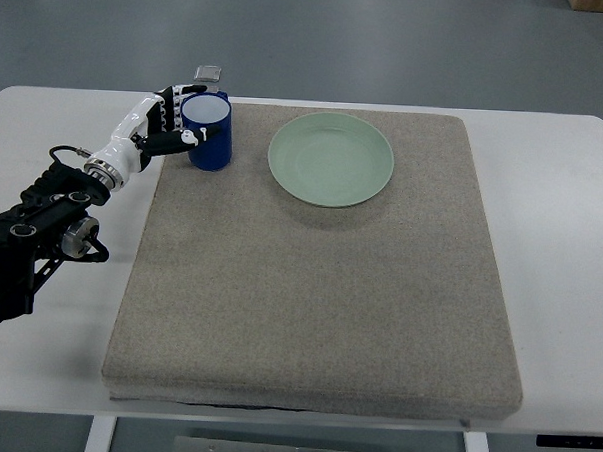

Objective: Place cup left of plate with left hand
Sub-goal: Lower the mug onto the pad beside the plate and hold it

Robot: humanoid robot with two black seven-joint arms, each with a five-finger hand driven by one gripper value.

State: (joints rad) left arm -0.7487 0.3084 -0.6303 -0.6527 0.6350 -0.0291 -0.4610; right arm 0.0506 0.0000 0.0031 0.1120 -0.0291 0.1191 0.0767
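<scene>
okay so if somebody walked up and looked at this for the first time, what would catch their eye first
Probably the blue cup at the far left corner of the grey mat, with the robot's left hand wrapped around it. Next, the pale green plate just right of the cup, apart from it.

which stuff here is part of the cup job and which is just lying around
Part of the job:
cup, blue, upright on the mat, left of the plate
plate, green
left hand, fingers around the cup

Just lying about:
mat, grey, under the cup and plate
table, white
small grey thing behind the cup, too small to identify
</scene>
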